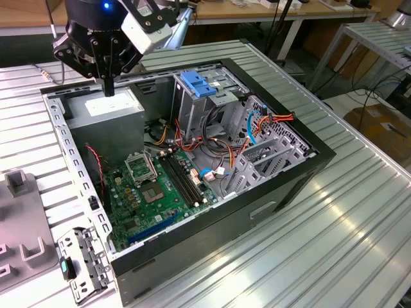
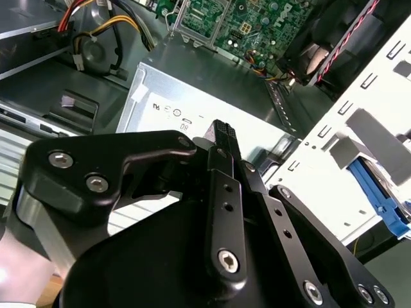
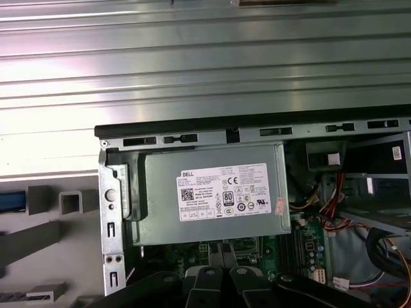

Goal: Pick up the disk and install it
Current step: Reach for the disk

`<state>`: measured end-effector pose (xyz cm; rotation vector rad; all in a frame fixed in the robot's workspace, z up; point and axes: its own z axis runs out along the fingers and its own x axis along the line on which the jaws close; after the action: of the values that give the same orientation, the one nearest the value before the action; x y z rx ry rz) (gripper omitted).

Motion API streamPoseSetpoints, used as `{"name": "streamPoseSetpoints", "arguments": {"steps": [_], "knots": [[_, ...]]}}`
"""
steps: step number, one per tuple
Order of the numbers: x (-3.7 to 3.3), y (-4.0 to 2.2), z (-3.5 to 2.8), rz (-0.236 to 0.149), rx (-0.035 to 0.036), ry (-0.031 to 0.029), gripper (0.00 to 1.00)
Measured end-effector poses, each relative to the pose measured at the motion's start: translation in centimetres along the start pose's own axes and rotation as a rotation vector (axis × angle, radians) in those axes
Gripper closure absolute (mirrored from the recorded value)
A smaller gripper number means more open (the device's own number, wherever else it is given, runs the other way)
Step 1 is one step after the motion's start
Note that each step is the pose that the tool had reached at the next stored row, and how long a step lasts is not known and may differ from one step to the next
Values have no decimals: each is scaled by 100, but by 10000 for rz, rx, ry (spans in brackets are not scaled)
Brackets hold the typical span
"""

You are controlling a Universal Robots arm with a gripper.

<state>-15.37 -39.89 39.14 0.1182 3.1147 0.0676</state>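
While the gripper (image 1: 109, 90) hangs just above the grey metal box (image 1: 106, 110) with the white sticker, at one corner of the open computer case (image 1: 321, 157), its fingers (image 2: 223, 151) sit pressed together with nothing between them. Where the disk lies cannot be told for certain. A blue sliver (image 3: 9, 200) beside the grey holders (image 3: 70, 203) on the ribbed table (image 3: 205, 70), cut off by the edge of the first wrist view, may be one of its side rails. Judging by its kind, a metal drive should be stiff, dense for its thickness, smooth-faced and sensitive to knocks. The long edges at the plastic rails look like the safest hold. Cables (image 1: 221, 138) crowd around the drive cage (image 1: 192, 106) under its blue handle (image 1: 196, 83), hiding the bay's inside.
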Motion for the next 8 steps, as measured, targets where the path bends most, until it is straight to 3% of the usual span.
{"name": "streamPoseSetpoints", "arguments": {"steps": [8], "knots": [[85,-7,7,0,1,14,89]]}}
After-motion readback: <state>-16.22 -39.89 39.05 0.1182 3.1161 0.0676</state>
